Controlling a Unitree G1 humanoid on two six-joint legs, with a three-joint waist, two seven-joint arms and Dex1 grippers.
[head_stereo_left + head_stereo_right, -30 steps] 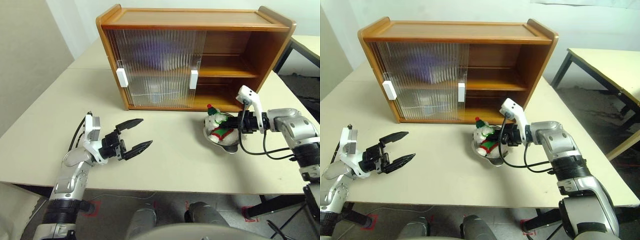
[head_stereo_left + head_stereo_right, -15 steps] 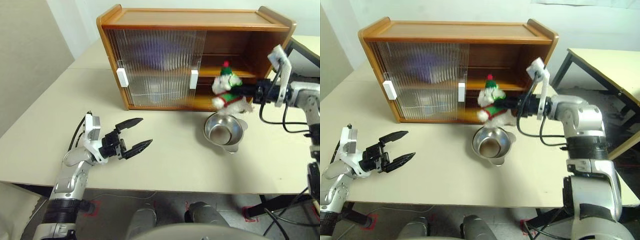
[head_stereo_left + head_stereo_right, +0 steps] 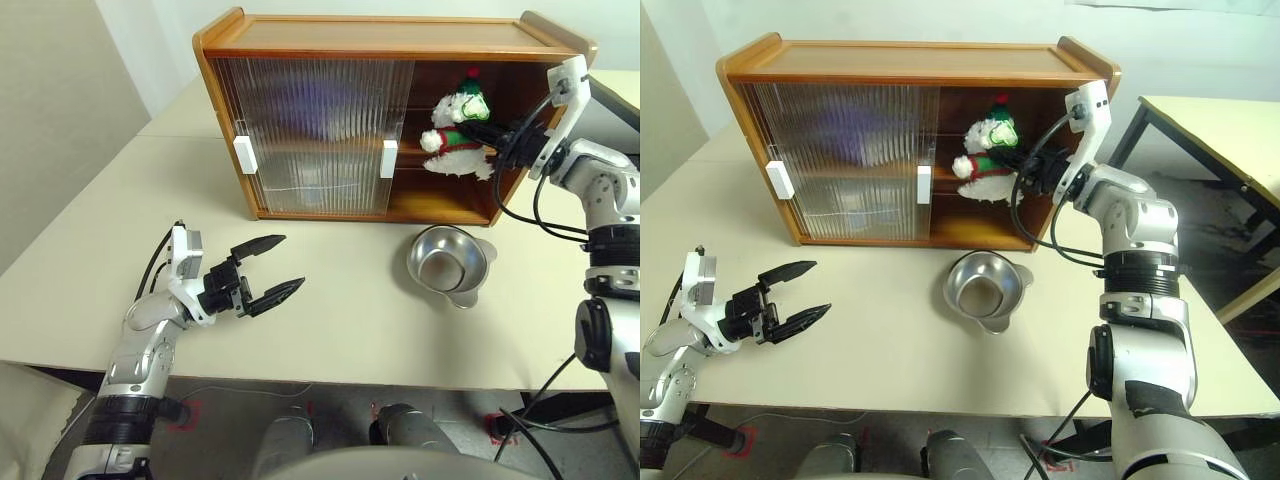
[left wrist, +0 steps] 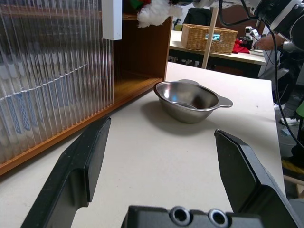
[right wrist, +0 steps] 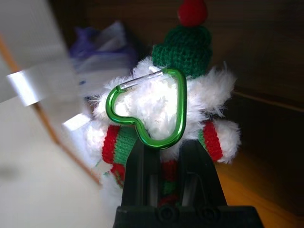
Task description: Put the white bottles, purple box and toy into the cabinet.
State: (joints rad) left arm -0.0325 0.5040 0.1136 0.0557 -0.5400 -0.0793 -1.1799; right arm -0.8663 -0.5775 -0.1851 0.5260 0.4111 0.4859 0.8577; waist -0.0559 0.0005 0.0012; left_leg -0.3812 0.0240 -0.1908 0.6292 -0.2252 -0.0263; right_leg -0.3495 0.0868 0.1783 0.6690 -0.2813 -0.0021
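The right tool (image 3: 487,137), upper right of the frame, pinches the toy (image 3: 455,125) from behind and holds it at the open right bay of the cabinet (image 3: 390,45), level with the upper compartment above the middle shelf (image 3: 455,148) — likely so it can be set down there. The left tool (image 3: 268,270), lower left, hovers spread wide and empty over the worktop (image 3: 330,310). The emptied bowl (image 3: 448,262) sits just below the bay. A purple blur shows behind the ribbed doors (image 3: 310,130) — no writing is legible anywhere.

Cabinet (image 3: 300,45) right half open, left doors (image 3: 310,135) shut
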